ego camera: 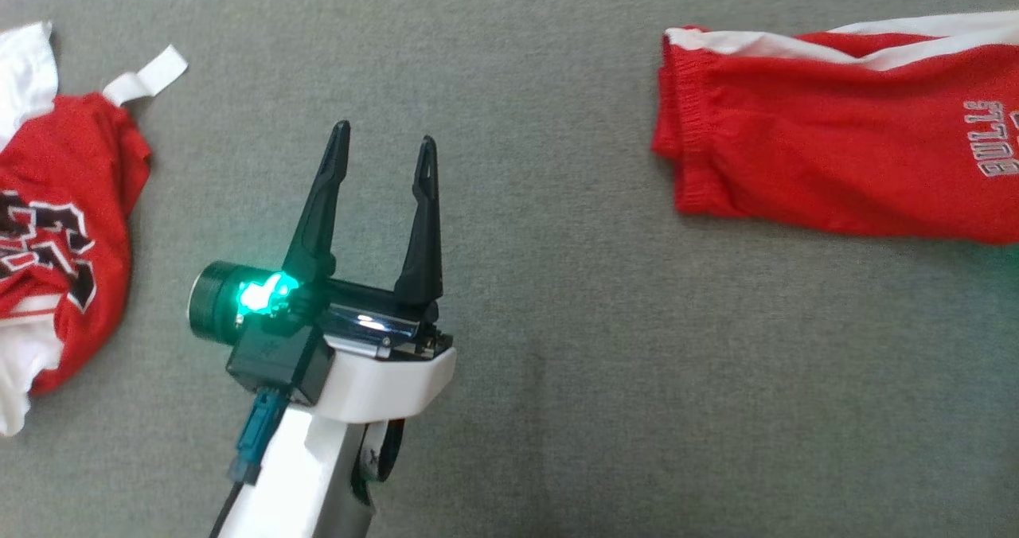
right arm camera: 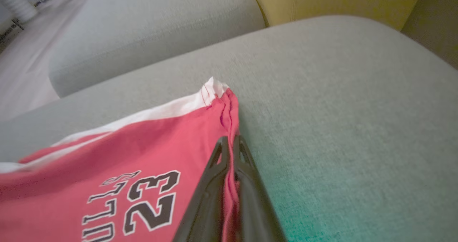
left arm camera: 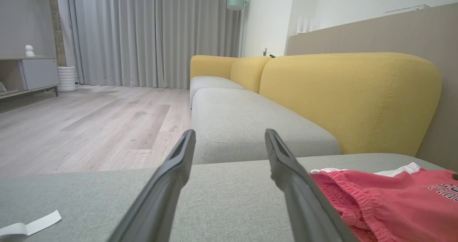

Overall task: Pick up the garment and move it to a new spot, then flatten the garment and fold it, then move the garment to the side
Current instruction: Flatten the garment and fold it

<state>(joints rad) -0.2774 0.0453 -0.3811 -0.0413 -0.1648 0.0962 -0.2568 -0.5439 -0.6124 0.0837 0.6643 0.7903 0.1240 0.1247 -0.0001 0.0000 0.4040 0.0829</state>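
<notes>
The garment (ego camera: 836, 140) is a pair of soft red knit shorts with a gathered, ribbed elastic waistband, a white side stripe and outlined "BULLS" and "23" lettering. It lies fairly flat on the sofa seat (ego camera: 557, 323) at the head view's upper right, running off the right edge. The seat is a grey, finely woven cushion with rounded edges, backed by plump yellow backrests (left arm camera: 350, 98) with stitched seams. The right gripper (right arm camera: 230, 140) has its slim dark jaws pressed together on the shorts' red edge just below the white-tipped corner, with a fold of cloth pinched between them. The left gripper (ego camera: 384, 136) hangs over bare cushion with its tapered jaws spread wide and nothing in them, well apart from the shorts. At the head view's left edge lies a crumpled jersey (ego camera: 64, 228), red and white with black lettering, and just above it a flat white strip (ego camera: 147, 76). Beyond the seat are a pale wood-plank floor (left arm camera: 89, 127), long grey pleated curtains (left arm camera: 143, 34) and a low cabinet (left arm camera: 35, 72).
</notes>
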